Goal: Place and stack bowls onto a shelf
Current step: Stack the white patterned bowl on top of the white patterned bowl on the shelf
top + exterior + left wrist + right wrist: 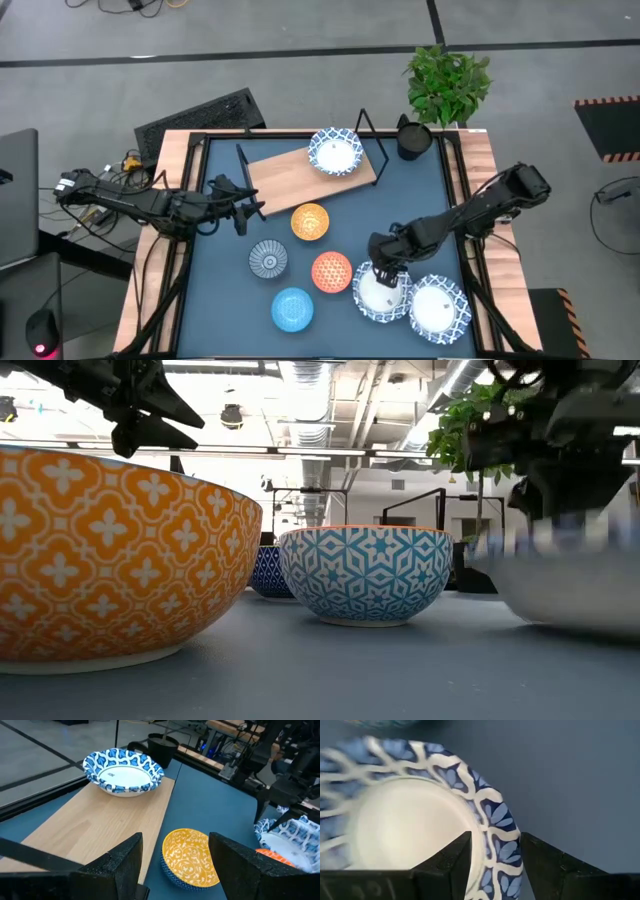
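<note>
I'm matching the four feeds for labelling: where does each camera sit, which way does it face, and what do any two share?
High: overhead, straight down on the table; both arms show.
Low: tabletop height, level past an orange bowl; arms enter from above.
Left wrist: past the open left gripper toward the shelf.
Right wrist: right gripper straddling a white bowl rim.
Shared: the shelf's bowl also shows in high.

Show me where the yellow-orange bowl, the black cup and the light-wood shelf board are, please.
Yellow-orange round bowl (310,221): high view, centre of its inside.
Black cup (413,139): high view, its top opening.
Light-wood rectangular shelf board (285,173): high view, bare wood left of the blue-rimmed white bowl (335,152).
</note>
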`<action>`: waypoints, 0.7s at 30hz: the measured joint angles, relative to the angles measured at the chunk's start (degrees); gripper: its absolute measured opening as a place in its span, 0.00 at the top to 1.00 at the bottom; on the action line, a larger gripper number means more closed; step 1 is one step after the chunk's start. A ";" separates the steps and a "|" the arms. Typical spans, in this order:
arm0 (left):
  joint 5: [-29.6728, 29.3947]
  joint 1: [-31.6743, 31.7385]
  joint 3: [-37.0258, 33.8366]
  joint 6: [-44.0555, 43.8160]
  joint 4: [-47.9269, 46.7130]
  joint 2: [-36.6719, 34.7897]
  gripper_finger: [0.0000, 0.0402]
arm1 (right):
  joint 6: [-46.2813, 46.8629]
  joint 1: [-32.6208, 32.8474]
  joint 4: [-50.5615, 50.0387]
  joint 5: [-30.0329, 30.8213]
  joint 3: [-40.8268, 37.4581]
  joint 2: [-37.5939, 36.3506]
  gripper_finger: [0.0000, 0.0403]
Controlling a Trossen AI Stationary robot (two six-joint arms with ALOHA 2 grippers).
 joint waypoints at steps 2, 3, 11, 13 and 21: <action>0.00 0.00 0.00 -0.02 -0.47 0.01 0.47 | -0.87 -0.37 -0.37 -0.14 0.00 1.17 0.52; -0.01 0.00 0.00 -0.04 -0.48 0.02 0.47 | -1.17 -0.49 -0.45 -0.15 0.00 1.64 0.52; -0.02 0.00 0.00 -0.12 -0.52 0.01 0.47 | -4.36 -1.46 -0.40 -0.02 0.27 2.25 0.52; -0.03 0.00 0.00 -0.15 -0.53 0.00 0.47 | -5.88 -1.55 -0.46 0.12 0.28 1.32 0.52; -0.06 0.00 0.00 -0.19 -0.55 0.02 0.47 | -7.87 -2.65 -1.35 0.35 0.30 2.29 0.56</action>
